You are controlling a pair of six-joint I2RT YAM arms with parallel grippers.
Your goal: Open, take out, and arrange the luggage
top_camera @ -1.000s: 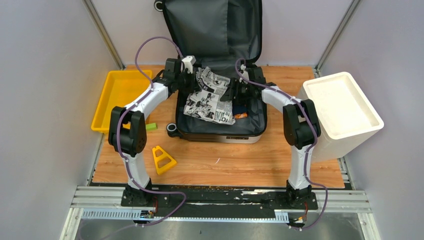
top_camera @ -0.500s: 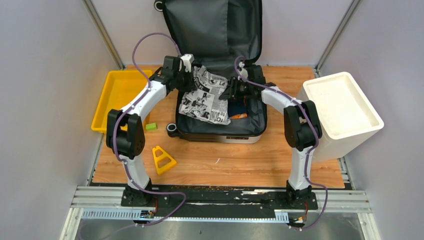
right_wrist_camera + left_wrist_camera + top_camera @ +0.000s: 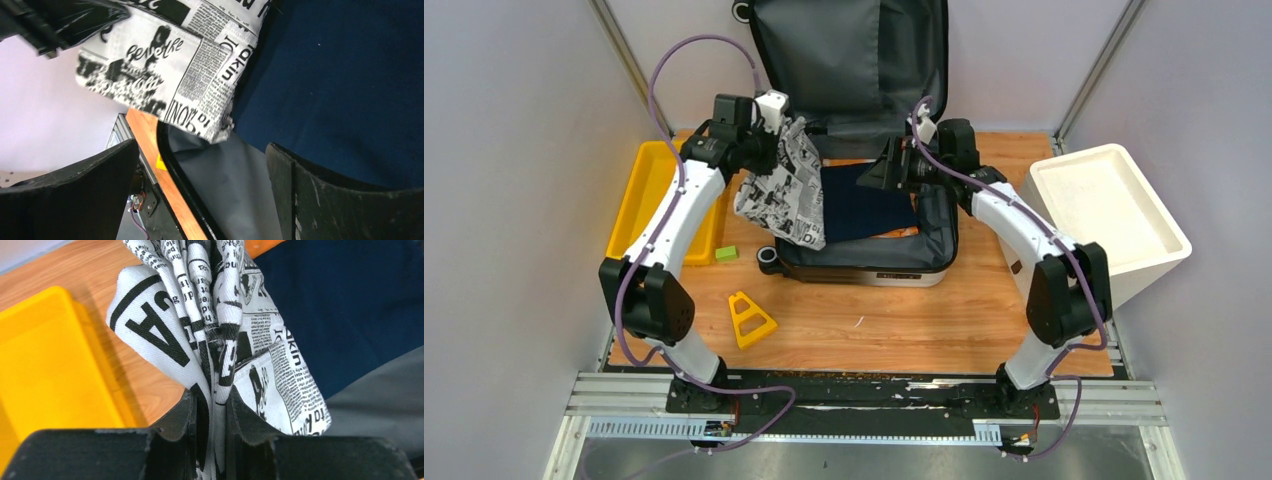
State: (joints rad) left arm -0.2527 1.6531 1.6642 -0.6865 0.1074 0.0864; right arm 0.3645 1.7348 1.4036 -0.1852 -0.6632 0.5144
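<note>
Luggage [image 3: 869, 262] sits at the far middle of the counter [image 3: 874, 325], between the yellow tray [image 3: 649, 195] on my left and the white bin [image 3: 1114, 220] on my right. Base lies flat, open side up. Lid [image 3: 849, 55] stands upright against the back wall, dark grey lining facing me. One black wheel [image 3: 769, 258] shows at the near left corner.

Left jaws: clamped tight on a bunched fold of the newspaper-print cloth [image 3: 200, 330]. Wrist view shows the fabric pinched between both fingers [image 3: 245, 417], no gap. The cloth hangs raised from them over the left rim of the base, its lower part hanging above that edge. Whether the hem touches the lining, I cannot tell.

Right jaws: spread wide, holding nothing. They hover above the far right part of the base. Both dark fingers [image 3: 75, 195] frame the navy fabric [image 3: 340, 90] below, apart from it.

Navy fabric lies flat inside the base, covering most of the floor. A sliver of something orange [image 3: 905, 232] peeks out at its near right edge.

On the counter near my left arm: a small green block [image 3: 726, 254] just beside the tray, and a yellow triangular piece [image 3: 750, 320] nearer to me.
</note>
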